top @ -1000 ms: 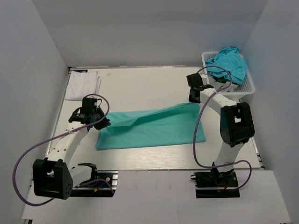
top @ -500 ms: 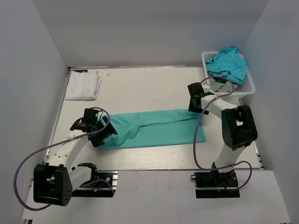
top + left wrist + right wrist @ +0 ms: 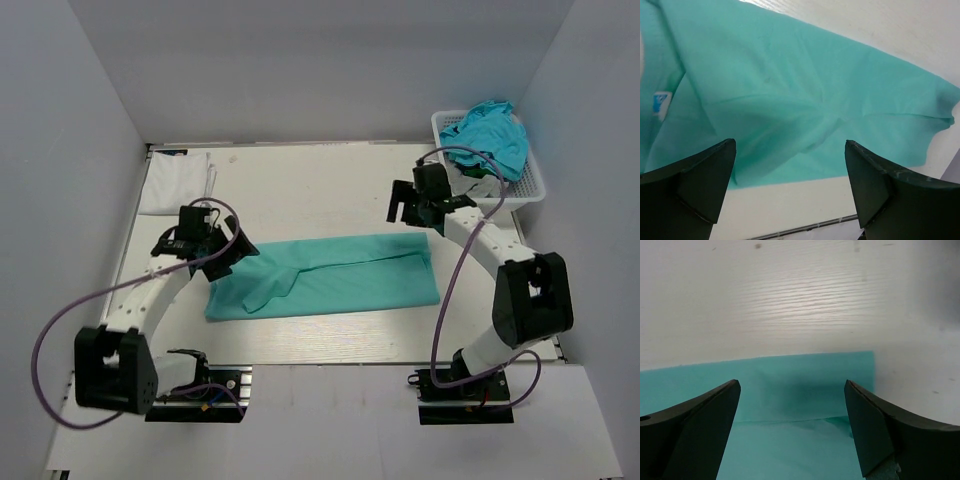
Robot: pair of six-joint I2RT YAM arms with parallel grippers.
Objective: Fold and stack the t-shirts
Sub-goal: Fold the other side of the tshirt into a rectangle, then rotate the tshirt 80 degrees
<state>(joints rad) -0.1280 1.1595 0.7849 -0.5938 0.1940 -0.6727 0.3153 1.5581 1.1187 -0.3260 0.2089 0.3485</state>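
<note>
Well, with the left gripper [image 3: 790, 146] and right gripper [image 3: 792, 385] both spread empty by the mint t-shirt [image 3: 335, 275], I'd pinch every layer at matching corners before folding.

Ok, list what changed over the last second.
Both arms laid the held edge of the green t-shirt down, so it now lies folded. The left gripper and right gripper have let go and are open; the right pulled back toward the far side. The white t-shirt and basket stayed put.

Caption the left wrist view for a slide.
Open left gripper above the partly folded mint t-shirt on the white table.
</note>
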